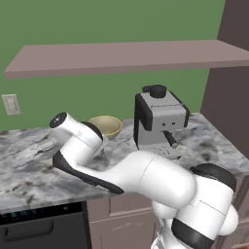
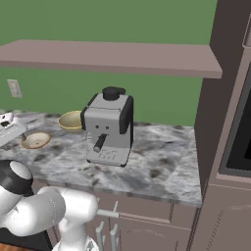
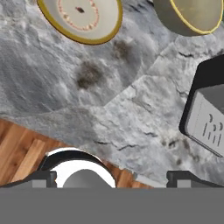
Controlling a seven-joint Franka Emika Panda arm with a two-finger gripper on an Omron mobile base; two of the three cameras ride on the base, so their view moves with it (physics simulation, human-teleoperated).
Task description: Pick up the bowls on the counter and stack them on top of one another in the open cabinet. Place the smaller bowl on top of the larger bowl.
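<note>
The smaller bowl (image 3: 81, 17), shallow and cream with an orange-brown rim, lies on the marbled counter (image 3: 109, 100) and also appears as the saucer-like bowl (image 2: 35, 140) by the left edge. The larger bowl (image 1: 111, 125), deep and yellow-tan, stands behind it near the wall, beside the smaller one (image 3: 192, 15) (image 2: 72, 121). My gripper (image 3: 116, 179) hangs open over the counter's front edge with nothing between its fingers, short of both bowls. The open cabinet (image 1: 126, 56) is a mauve-brown shelf board above the counter (image 2: 112, 55).
A grey-and-black coffee machine (image 1: 158, 119) stands on the counter right of the bowls (image 2: 109, 128) (image 3: 208, 118). A tall mauve cabinet wall (image 2: 220, 98) closes the right side. An outlet (image 1: 10, 104) is on the green wall. Wooden floor (image 3: 22, 153) lies below the counter edge.
</note>
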